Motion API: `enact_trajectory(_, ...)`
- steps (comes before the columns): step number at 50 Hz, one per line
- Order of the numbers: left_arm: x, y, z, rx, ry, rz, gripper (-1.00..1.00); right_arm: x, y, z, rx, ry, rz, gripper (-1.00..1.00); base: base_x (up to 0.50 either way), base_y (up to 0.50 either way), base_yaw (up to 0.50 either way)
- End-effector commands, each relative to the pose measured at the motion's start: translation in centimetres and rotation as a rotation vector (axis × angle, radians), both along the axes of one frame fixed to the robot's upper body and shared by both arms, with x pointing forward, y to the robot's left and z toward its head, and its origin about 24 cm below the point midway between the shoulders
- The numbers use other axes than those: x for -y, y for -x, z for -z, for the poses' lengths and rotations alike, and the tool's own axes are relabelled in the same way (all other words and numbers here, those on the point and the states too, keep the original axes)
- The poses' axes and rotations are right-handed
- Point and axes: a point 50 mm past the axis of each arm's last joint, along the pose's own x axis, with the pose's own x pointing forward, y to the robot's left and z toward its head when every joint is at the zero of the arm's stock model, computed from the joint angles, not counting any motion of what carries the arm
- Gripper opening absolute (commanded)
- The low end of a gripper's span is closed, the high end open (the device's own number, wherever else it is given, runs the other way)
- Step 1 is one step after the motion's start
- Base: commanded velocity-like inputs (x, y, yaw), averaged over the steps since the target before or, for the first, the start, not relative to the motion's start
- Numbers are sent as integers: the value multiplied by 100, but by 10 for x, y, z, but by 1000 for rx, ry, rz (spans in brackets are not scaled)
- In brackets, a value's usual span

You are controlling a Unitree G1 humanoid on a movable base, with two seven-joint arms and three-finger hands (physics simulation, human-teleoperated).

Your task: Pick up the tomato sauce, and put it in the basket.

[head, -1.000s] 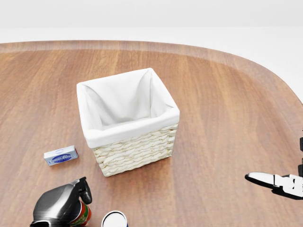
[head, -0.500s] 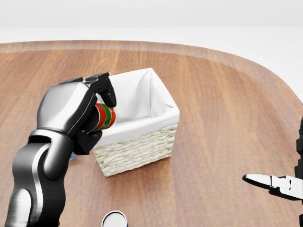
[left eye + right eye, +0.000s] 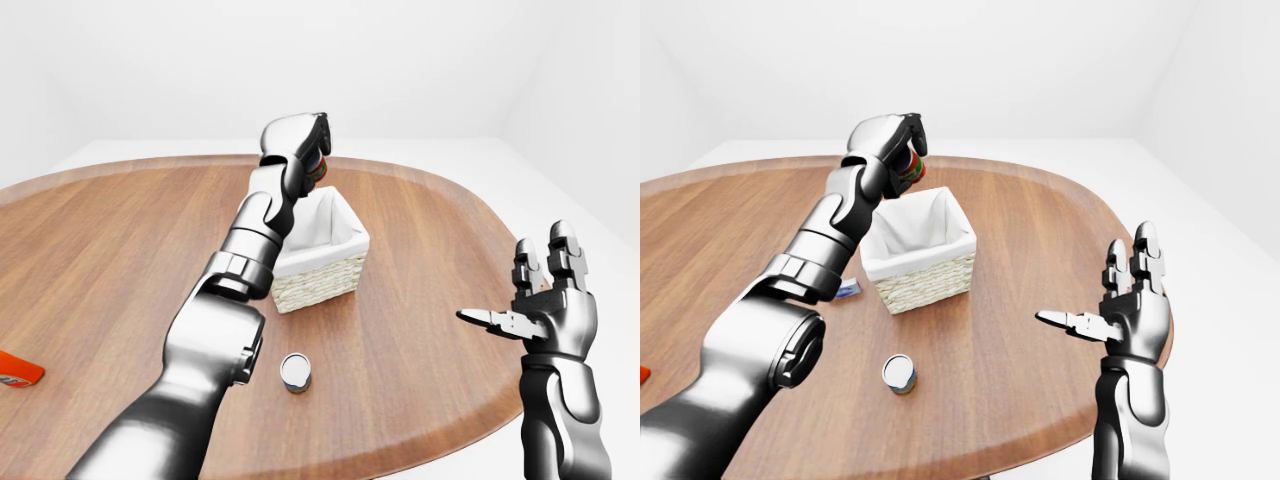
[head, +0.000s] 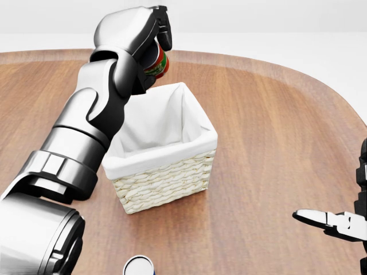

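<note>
My left hand (image 4: pixel 150 43) is shut on the tomato sauce (image 4: pixel 156 63), a can with a red, green and white label. It holds the can in the air above the top left rim of the basket (image 4: pixel 166 172), a woven wicker box with a white cloth lining. In the right-eye view the can (image 3: pixel 910 168) also hangs over the basket (image 3: pixel 925 275). My right hand (image 3: pixel 1110 310) is open and empty, raised over the table's right edge.
A small round can (image 3: pixel 900 373) stands on the wooden table (image 4: pixel 275 132) below the basket. A small blue and white box (image 3: pixel 848 290) lies left of the basket. A red object (image 3: pixel 15 370) lies at the far left in the left-eye view.
My left hand has risen from the bottom left with the can, past the basket's left wall, to above its top rim. The right hand has barely moved.
</note>
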Motion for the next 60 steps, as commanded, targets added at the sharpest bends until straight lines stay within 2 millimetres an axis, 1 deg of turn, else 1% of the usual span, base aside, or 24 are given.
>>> enact_trajectory(1, -20, -13, 37, -222, -52, -112, -100, 0, -1, -1, 3, -6, -2, 100, 0, 0, 0)
enact_trajectory(4, -27, -13, 46, -283, -13, -117, -100, -1, -2, -1, 2, -4, -4, 100, 0, 0, 0)
enact_trajectory(5, -27, -13, 51, -311, -7, -112, -100, -1, -1, -1, 2, -4, -4, 100, 0, 0, 0)
enact_trajectory(6, -32, -12, 57, -316, -1, -126, -100, 1, 1, -1, 6, -7, 0, 100, 0, 0, 0)
enact_trajectory(8, -32, -11, 69, -379, 8, -115, -100, 3, 2, -2, 10, -11, 5, 100, 0, 0, 0)
enact_trajectory(14, -36, -6, 96, -430, -5, -129, -100, 2, 2, -2, 11, -9, 6, 100, 0, 0, 0)
enact_trajectory(17, -36, -5, 101, -449, 6, -128, -100, 2, 2, -4, 11, -8, 8, 100, 0, 0, 0)
enact_trajectory(19, -34, -5, 101, -453, 23, -123, -100, 3, 3, -3, 13, -10, 10, 100, 0, 0, 0)
enact_trajectory(20, -34, -5, 101, -448, 2, -123, -100, 3, 2, -3, 11, -8, 10, 100, 0, 0, 0)
enact_trajectory(26, -33, -5, 98, -441, 5, -120, -100, 3, 3, -4, 13, -8, 9, 100, 0, 0, 0)
enact_trajectory(32, -34, -6, 96, -425, -14, -126, -100, 3, 2, 4, 11, -8, 8, 100, 0, 0, 0)
enact_trajectory(34, -35, -6, 96, -420, -16, -130, -100, 3, 2, -1, 12, -8, 8, 100, 0, 0, 0)
enact_trajectory(38, -37, -7, 93, -406, -17, -138, -100, 2, 2, -2, 10, -7, 8, 100, 0, 0, 0)
enact_trajectory(44, -39, -7, 91, -393, -17, -146, -100, 2, 2, -2, 9, -8, 7, 100, 0, 0, 0)
enact_trajectory(46, -39, -8, 87, -383, -19, -146, -100, 1, 2, -2, 8, -7, 6, 100, 0, 0, 0)
enact_trajectory(49, -39, -8, 86, -379, -27, -146, -100, 2, 1, 3, 8, -7, 5, 100, 0, 0, 0)
enact_trajectory(50, -39, -8, 85, -374, -27, -146, -100, 2, 1, 0, 8, -7, 5, 100, 0, 0, 0)
enact_trajectory(52, -39, -9, 84, -368, -30, -148, -100, 2, 1, 2, 8, -7, 5, 100, 0, 0, 0)
enact_trajectory(60, -40, -8, 84, -362, -41, -152, -99, 2, 1, -1, 8, -7, 5, 100, 0, 0, 0)
